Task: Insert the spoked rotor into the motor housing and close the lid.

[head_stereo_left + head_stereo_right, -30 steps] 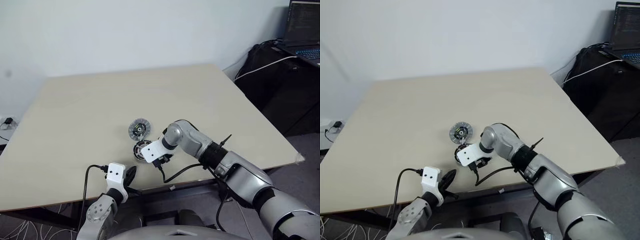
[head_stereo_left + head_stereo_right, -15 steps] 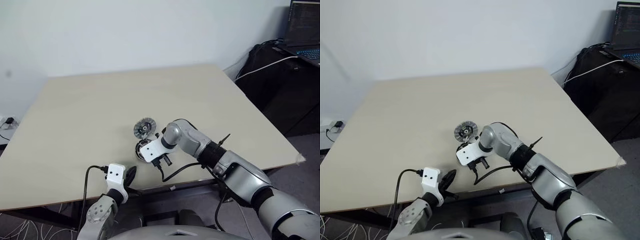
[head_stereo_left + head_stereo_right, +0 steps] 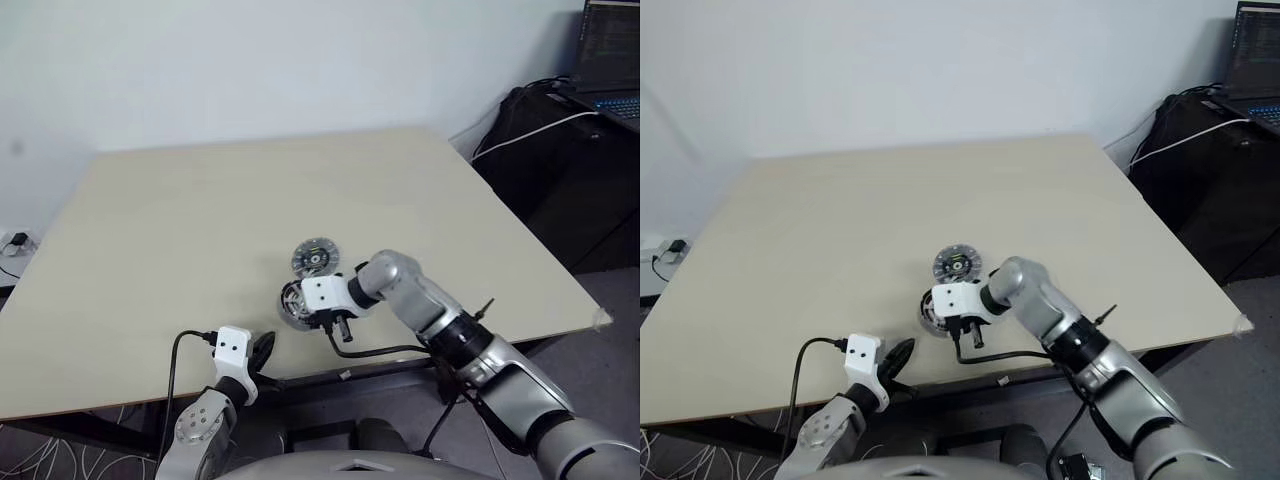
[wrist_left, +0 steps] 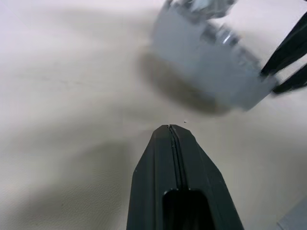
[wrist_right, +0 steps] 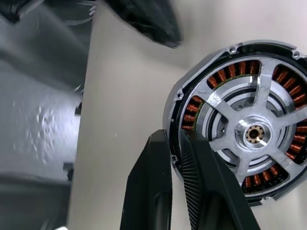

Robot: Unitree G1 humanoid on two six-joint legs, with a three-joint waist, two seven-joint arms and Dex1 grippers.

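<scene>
Near the front edge of the surface [image 3: 150, 220], the right gripper [image 5: 175, 158] had its jaws pinched on the rim of the motor housing [image 5: 244, 120], held just off the surface. The open lid [image 3: 316, 257] lay just beyond. Next likely called for closing the lid. The left gripper [image 4: 171, 139] hovered, jaws shut and empty

No text, label, brand, number or sign can be read on anything here. The laptop screen [image 3: 610, 38] at the far right edge carries lines of writing, but they are too small to make out.
</scene>
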